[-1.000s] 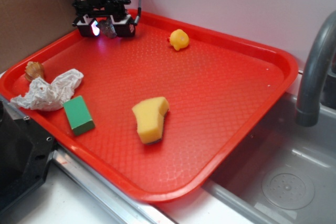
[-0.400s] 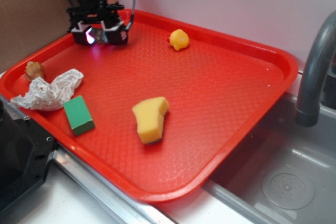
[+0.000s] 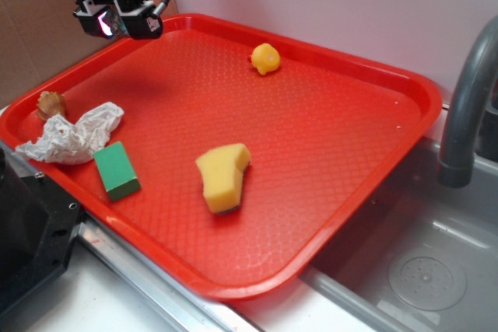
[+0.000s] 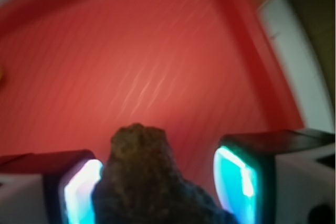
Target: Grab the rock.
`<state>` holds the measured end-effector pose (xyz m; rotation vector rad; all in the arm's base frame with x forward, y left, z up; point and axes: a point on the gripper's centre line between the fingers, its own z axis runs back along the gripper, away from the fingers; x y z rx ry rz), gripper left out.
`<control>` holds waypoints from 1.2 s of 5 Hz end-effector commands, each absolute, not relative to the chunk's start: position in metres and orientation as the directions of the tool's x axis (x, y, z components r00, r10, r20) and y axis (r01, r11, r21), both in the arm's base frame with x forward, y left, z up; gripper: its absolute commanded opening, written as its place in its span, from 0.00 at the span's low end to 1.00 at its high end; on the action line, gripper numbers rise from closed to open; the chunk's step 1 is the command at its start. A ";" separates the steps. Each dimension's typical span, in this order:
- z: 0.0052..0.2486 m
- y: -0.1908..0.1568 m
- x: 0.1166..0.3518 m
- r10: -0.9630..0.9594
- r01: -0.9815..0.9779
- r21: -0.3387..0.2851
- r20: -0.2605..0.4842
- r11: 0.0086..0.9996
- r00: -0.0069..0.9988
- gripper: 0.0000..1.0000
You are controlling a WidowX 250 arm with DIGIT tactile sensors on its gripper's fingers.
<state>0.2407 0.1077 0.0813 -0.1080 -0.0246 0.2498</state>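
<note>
The rock (image 4: 139,156) is a lumpy dark grey-brown stone. In the wrist view it sits between my two lit fingers and fills the bottom middle of the frame. My gripper (image 4: 157,179) is shut on it. In the exterior view the gripper (image 3: 118,21) hangs in the air above the far left corner of the red tray (image 3: 405,75). The rock is hard to make out between the fingers there. The tray floor below the gripper is bare, with a faint shadow on it.
On the tray lie a yellow duck (image 3: 265,58) at the back, a yellow sponge (image 3: 223,176) in the middle, a green block (image 3: 117,170), a crumpled tissue (image 3: 70,138) and a tan seashell (image 3: 50,104) at the left. A grey faucet (image 3: 467,106) and sink (image 3: 420,270) stand to the right.
The gripper has risen off the tray floor and moved left and back, taking the rock up with it.
</note>
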 end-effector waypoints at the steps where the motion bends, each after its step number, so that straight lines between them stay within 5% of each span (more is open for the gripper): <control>1: 0.129 0.113 0.236 -0.130 0.128 -0.090 -0.008 0.988 0.992 0.00; 4: 0.170 0.036 0.212 -0.225 0.219 0.091 0.073 0.972 0.971 0.00; 6: 0.164 0.032 0.200 0.037 -0.047 0.092 0.102 0.995 0.994 0.00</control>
